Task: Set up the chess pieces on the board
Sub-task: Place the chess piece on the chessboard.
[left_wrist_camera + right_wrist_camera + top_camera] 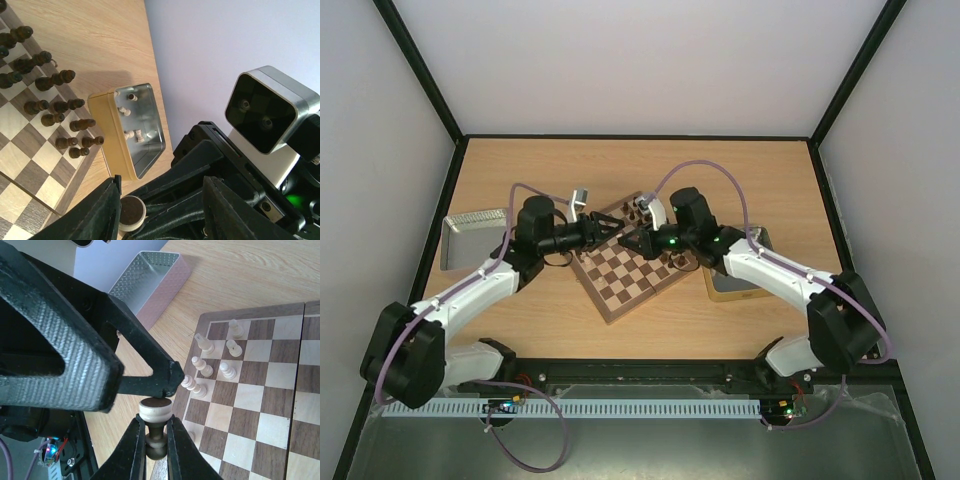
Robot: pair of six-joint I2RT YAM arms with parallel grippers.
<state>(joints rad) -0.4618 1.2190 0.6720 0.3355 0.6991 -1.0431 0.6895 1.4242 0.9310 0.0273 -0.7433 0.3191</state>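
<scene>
A: Where's the cream piece (154, 410)?
B: It's pinched by its stem in the right hand (155, 426). The fingers (131, 452) are closed tight on it, round base outward, just off the edge of the board (250, 405).
A: And the other chess pieces (203, 367)?
B: They're standing on squares beyond that hand's fingertips.
A: What about the left hand (161, 180)?
B: It's spread wide and holds nothing. One fingertip sits just beside the base; whether it touches, I cannot tell.
A: Anything unclear?
B: The piece's head is lost in shadow. The bits in the tin (107, 130) on the counter (100, 40) are too small to name.
</scene>
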